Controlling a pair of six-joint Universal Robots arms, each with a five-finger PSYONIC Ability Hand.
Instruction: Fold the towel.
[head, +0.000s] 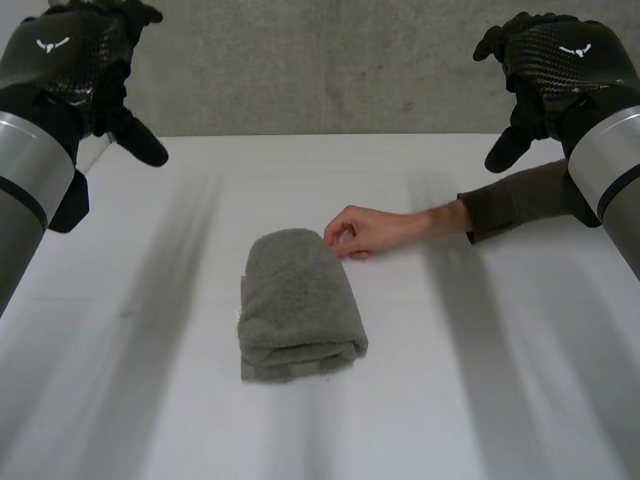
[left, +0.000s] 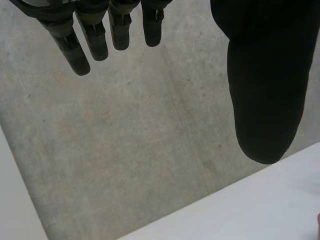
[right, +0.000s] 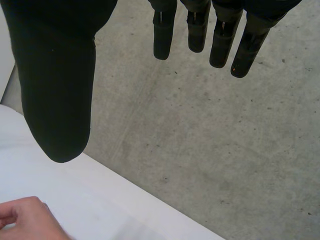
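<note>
My left hand (head: 75, 60) and right hand (head: 555, 60) raised, both spread open, holding nothing; folded towel (head: 298, 305) mid surface (head: 140, 390), person's hand (head: 365, 232) at its far edge.

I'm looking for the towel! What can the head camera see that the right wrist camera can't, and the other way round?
Extra in the head view: the folded grey towel and the raised left hand. Extra in the right wrist view: the palm side of the right hand, fingers straight, holding nothing. Shared by both: the person's hand on the white table, the right hand, and grey concrete behind.
</note>
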